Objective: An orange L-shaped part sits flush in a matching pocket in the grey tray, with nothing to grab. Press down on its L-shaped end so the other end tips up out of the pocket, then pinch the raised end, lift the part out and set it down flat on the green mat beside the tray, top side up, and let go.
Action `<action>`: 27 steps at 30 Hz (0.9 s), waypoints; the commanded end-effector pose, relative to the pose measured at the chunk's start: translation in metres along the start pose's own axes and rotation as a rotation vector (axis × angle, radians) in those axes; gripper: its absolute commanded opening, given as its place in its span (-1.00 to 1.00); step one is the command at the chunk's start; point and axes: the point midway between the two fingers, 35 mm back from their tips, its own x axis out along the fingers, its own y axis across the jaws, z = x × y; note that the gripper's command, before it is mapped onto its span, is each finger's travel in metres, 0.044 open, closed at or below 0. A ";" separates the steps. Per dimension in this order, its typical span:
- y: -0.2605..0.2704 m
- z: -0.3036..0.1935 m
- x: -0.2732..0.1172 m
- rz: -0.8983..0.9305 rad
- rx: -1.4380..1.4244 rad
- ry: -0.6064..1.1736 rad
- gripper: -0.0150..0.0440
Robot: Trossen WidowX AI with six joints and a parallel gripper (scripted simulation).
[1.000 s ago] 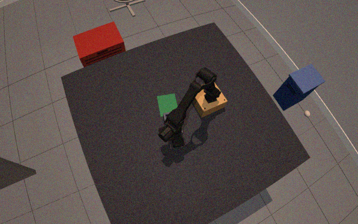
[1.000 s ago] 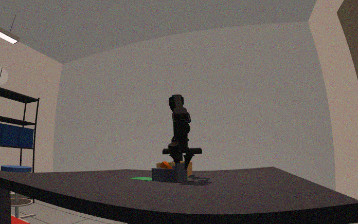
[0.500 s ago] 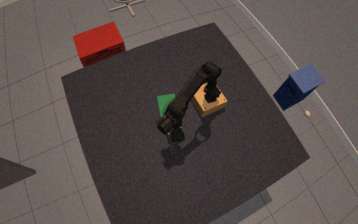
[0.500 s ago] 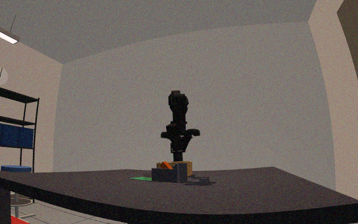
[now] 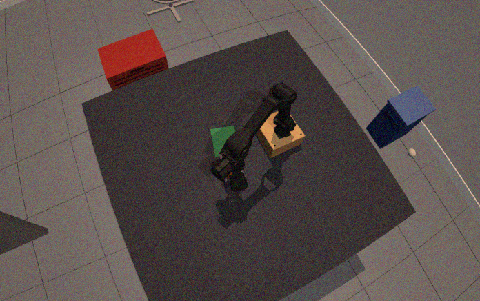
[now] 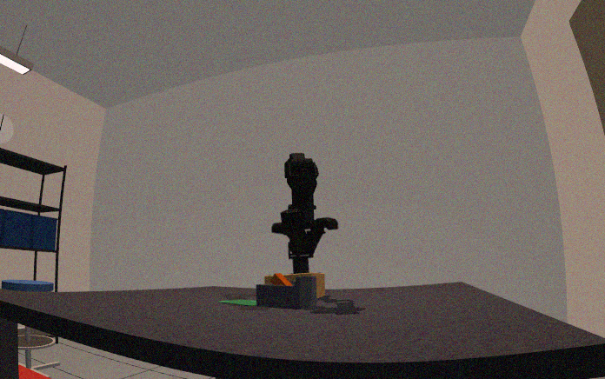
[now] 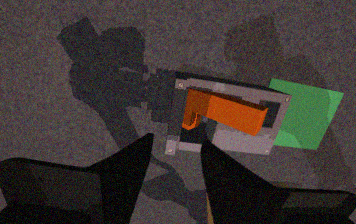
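The orange part [image 6: 282, 279] [image 7: 237, 115] is tilted in the grey tray [image 6: 275, 295] [image 7: 240, 142]. Its straight end nearer the mat is raised above the tray's top, and its L-shaped end is down in the pocket. The green mat [image 5: 221, 136] [image 6: 238, 302] [image 7: 307, 112] lies beside the tray, beyond the raised end. My gripper [image 7: 177, 142] is partly open, with nothing between its fingers. It is above the tray, near the L-shaped end's side in the wrist view, and clear of the part. In the top view the arm hides most of the tray and part.
The arm's base stands on a wooden block [image 5: 267, 126] [image 6: 320, 285] near the tray and mat. A red cabinet [image 5: 132, 53] and a blue box [image 5: 410, 106] stand beyond the dark table's [image 5: 170, 212] [image 6: 402, 330] edges.
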 end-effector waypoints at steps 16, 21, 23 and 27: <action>-0.039 0.008 -0.001 -0.008 -0.783 0.004 0.46; -0.060 0.010 -0.002 -0.010 -1.202 0.012 0.46; -0.068 0.010 -0.002 -0.010 -1.370 0.016 0.46; -0.079 0.010 -0.001 -0.009 -1.576 0.021 0.46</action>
